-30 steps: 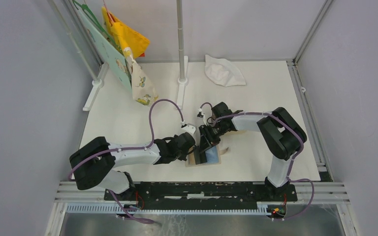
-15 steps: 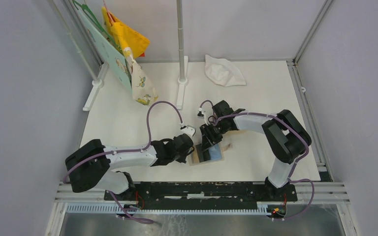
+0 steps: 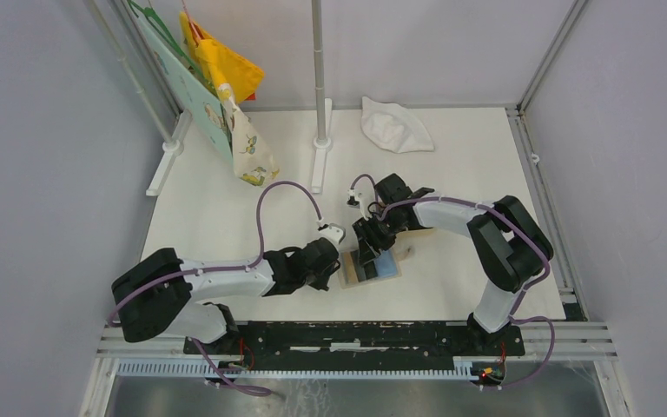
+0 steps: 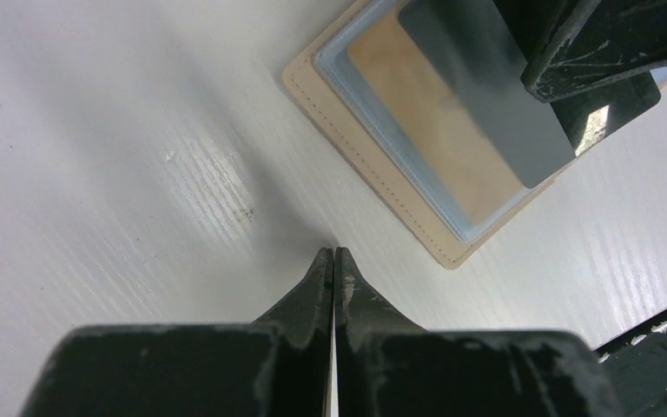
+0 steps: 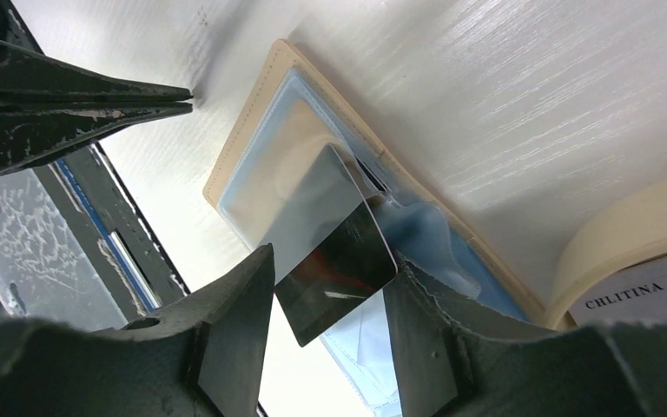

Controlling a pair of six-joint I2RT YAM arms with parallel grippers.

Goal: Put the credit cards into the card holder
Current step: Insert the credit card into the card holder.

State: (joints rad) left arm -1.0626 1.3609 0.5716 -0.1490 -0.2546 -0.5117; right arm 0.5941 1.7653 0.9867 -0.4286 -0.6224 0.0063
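Observation:
The card holder (image 3: 375, 268) lies open on the table, beige with a light blue lining, and also shows in the left wrist view (image 4: 356, 152) and the right wrist view (image 5: 252, 148). My right gripper (image 3: 367, 248) (image 5: 330, 265) is open around a black credit card (image 5: 317, 217) whose far end lies over the lining. An orange-tan card (image 4: 439, 139) sits in a pocket under the black card (image 4: 486, 87). My left gripper (image 3: 337, 261) (image 4: 334, 252) is shut and empty, its tips on the table just left of the holder. The grey-white card is not visible.
A tan tray (image 5: 643, 230) with a printed label lies right beside the holder, under my right arm (image 3: 419, 230). A white cloth (image 3: 395, 124) lies at the back. A pole stand (image 3: 320, 130) and hanging cloths (image 3: 226, 82) are at the back left.
The card holder has shifted right and away from the near edge. Both grippers have moved with it, and the right gripper is opening around the black card.

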